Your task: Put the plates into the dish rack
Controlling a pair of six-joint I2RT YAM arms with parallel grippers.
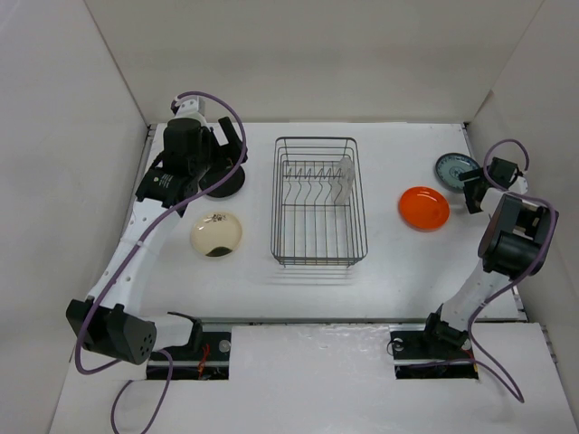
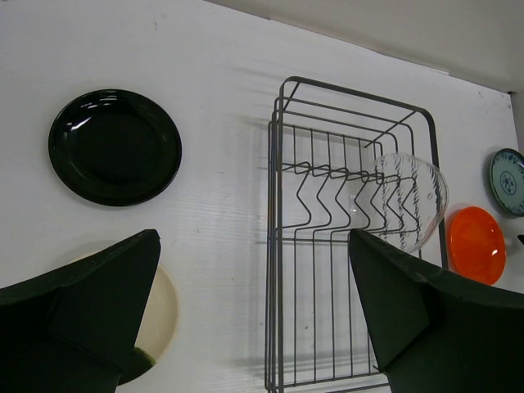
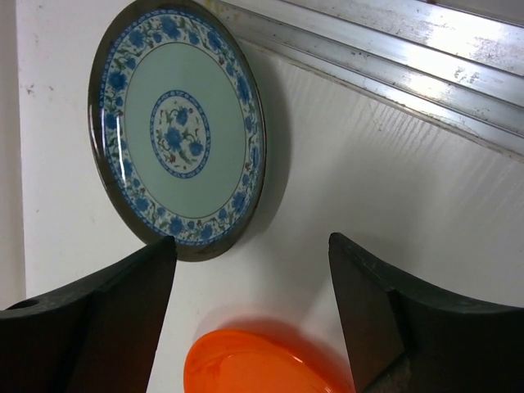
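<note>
The dark wire dish rack (image 1: 318,201) stands mid-table and also shows in the left wrist view (image 2: 352,246). A clear glass plate (image 1: 344,183) stands upright between its prongs at the right end (image 2: 409,201). The black plate (image 2: 115,146) lies far left, partly under my left arm (image 1: 222,181). The cream plate with a dark spot (image 1: 215,233) lies left of the rack. The orange plate (image 1: 423,207) and the teal patterned plate (image 1: 455,169) lie at the right, as the right wrist view shows (image 3: 262,364) (image 3: 176,123). My left gripper (image 2: 254,286) is open and empty. My right gripper (image 3: 252,270) is open and empty above them.
White walls enclose the table on three sides. A metal rail (image 3: 393,57) runs along the right edge beside the teal plate. The arm bases sit at the near edge (image 1: 190,348).
</note>
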